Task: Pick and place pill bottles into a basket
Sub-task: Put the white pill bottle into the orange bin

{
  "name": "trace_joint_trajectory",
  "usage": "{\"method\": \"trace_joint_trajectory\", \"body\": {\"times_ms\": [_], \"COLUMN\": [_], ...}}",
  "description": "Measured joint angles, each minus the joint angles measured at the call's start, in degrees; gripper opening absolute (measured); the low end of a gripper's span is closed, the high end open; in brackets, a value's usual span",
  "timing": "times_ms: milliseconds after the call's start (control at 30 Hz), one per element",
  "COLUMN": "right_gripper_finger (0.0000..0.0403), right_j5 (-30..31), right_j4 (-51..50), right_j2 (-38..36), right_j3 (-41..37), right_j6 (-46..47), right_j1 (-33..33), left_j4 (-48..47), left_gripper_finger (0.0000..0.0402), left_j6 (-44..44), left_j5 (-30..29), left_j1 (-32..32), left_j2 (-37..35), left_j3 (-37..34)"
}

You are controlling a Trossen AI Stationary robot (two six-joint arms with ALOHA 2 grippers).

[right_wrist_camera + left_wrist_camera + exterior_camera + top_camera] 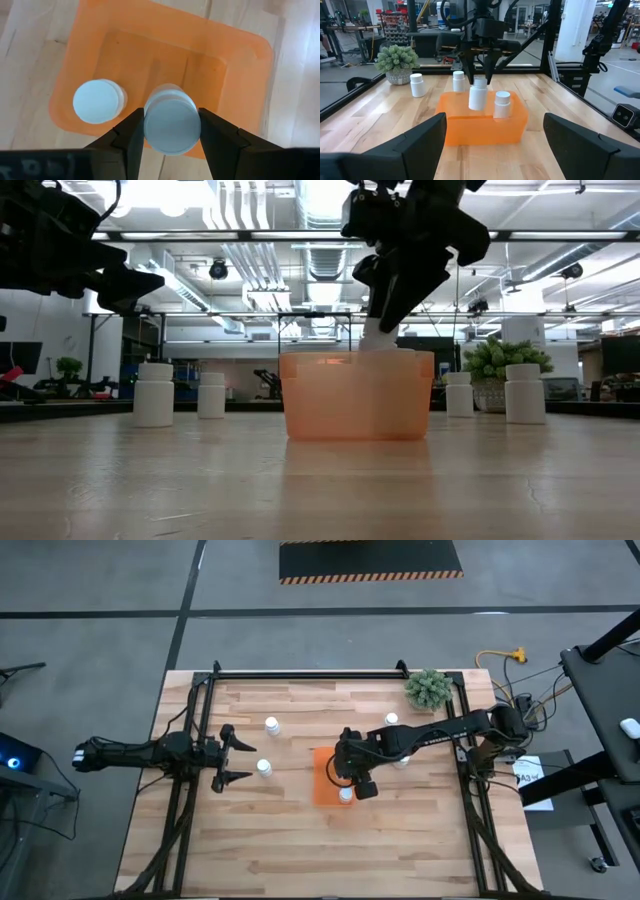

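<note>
The orange basket (pixel 322 780) sits mid-table and also shows in the low view (pixel 357 395). One white pill bottle (pixel 97 101) stands inside it. My right gripper (pixel 347 778) hangs over the basket, shut on another white pill bottle (pixel 477 93). Two bottles stand on the table left of the basket (pixel 271 725) (pixel 264 768). One bottle (pixel 391 720) stands to its far right, and another (pixel 402 761) is partly hidden under the right arm. My left gripper (pixel 233 762) is open and empty at the table's left, pointing at the basket. My right gripper pinches the bottle's white cap (pixel 172 125) between its two fingers (pixel 131 135), one on each side. The fingers come from above, pointing down. The bottle (pixel 477 97) hangs below them, slightly tilted, its bottom above the basket's floor, beside the bottle (pixel 502 104) inside.
A small green plant in a pot (pixel 428 689) stands at the table's far right corner. A black frame rail (pixel 300 675) runs along the far edge, with arm stands at both sides. Bare wood lies in front of the basket (pixel 330 850).
</note>
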Motion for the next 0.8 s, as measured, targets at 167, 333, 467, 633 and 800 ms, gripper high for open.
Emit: {"method": "trace_joint_trajectory", "body": {"times_ms": [167,333,467,633,800], "right_gripper_finger": [0.0155,0.0155,0.0155,0.0155,0.0155], "right_j5": [-0.1,-1.4,-1.4,-1.4,-1.5], "right_j4": [-0.1,-1.8,-2.5,-6.0,-8.5], "right_j2": [0.9,3.7,5.8,8.5,10.5], "right_j3": [0.0,1.2,3.2,5.8,8.0], "right_j6": [0.0,0.0,0.1,0.2,0.5], "right_j1": [-0.1,-0.5,-0.8,-0.9,-1.1], "left_j4": [0.0,0.0,0.1,0.0,0.0], "left_gripper_finger": [0.0315,0.0315,0.0315,0.0315,0.0315], "left_j6": [0.0,0.0,0.0,0.0,0.0], "left_j5": [0.0,0.0,0.0,0.0,0.0], "left_j1": [0.0,0.0,0.0,0.0,0.0], "left_j2": [0.1,0.3,0.6,0.7,0.6], "left_j3": [0.0,0.0,0.0,0.0,0.0]}}
